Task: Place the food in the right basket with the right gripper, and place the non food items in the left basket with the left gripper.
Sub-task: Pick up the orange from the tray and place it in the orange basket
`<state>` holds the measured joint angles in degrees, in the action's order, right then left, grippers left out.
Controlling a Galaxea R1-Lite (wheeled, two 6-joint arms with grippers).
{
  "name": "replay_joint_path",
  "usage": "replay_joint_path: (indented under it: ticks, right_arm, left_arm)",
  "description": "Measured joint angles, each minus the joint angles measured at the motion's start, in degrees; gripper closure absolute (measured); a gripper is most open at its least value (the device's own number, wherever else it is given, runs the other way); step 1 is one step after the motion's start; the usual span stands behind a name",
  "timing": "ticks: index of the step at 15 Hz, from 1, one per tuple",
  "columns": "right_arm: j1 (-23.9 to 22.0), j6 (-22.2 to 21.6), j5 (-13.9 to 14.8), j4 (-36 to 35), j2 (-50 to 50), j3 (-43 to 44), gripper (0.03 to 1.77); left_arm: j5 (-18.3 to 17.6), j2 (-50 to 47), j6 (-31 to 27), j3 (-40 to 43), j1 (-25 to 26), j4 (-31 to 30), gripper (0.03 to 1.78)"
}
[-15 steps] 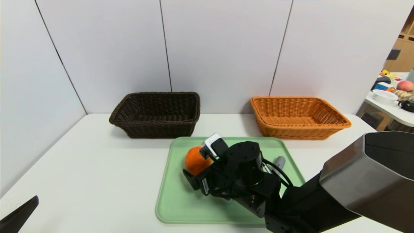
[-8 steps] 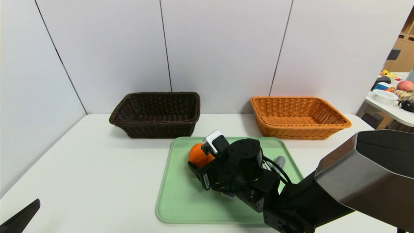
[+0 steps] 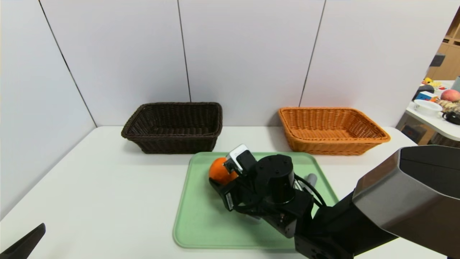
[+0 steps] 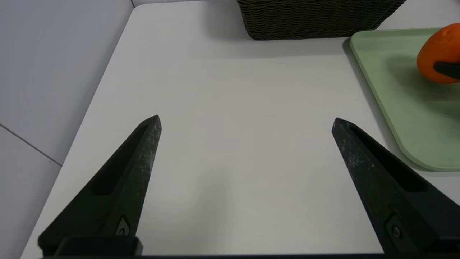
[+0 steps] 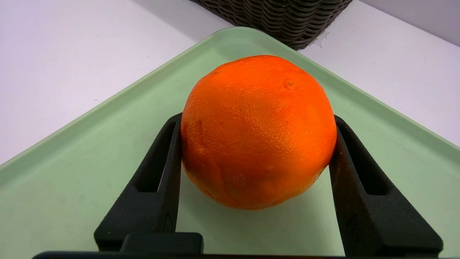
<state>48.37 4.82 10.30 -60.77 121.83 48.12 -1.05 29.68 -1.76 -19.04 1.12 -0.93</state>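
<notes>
An orange (image 5: 258, 129) sits at the far left part of the green tray (image 3: 201, 223). My right gripper (image 5: 257, 120) is shut on it, one black finger (image 5: 158, 172) pressed against each side. In the head view the orange (image 3: 218, 169) shows just past the right wrist, and the right gripper (image 3: 220, 176) is low over the tray. A grey-handled tool lies on the tray's right side, mostly hidden by the arm. My left gripper (image 4: 247, 121) is open over bare table at the near left, with nothing between its fingers.
The dark brown basket (image 3: 172, 144) stands at the back left of the white table. The orange wicker basket (image 3: 334, 145) stands at the back right. Both touch the back wall, just beyond the tray. A second table with clutter (image 3: 436, 108) is at the far right.
My right gripper's fingers have come in from wide apart and now press on the orange. The orange has shifted slightly away from me. The left arm has not moved.
</notes>
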Motion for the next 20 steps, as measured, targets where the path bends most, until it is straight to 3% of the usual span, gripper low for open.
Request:
replay_joint_path:
  ticks: [9,17,20]
  right_arm:
    - [-1.0,3.6,2.3,2.8,-12.3,-4.5,0.67]
    - [-10.8,7.7,1.4,5.9,-21.9,-6.3,0.67]
    - [-15.3,9.3,-0.5,5.6,-22.9,-6.4,0.67]
  left_arm:
    - [-0.3,-0.7,0.0,1.0,-0.1,0.0,0.12]
    - [-0.4,-0.6,0.0,0.6,-0.2,-0.2,0.12]
    - [-0.6,-0.5,0.0,0.4,-0.2,-0.2,0.12]
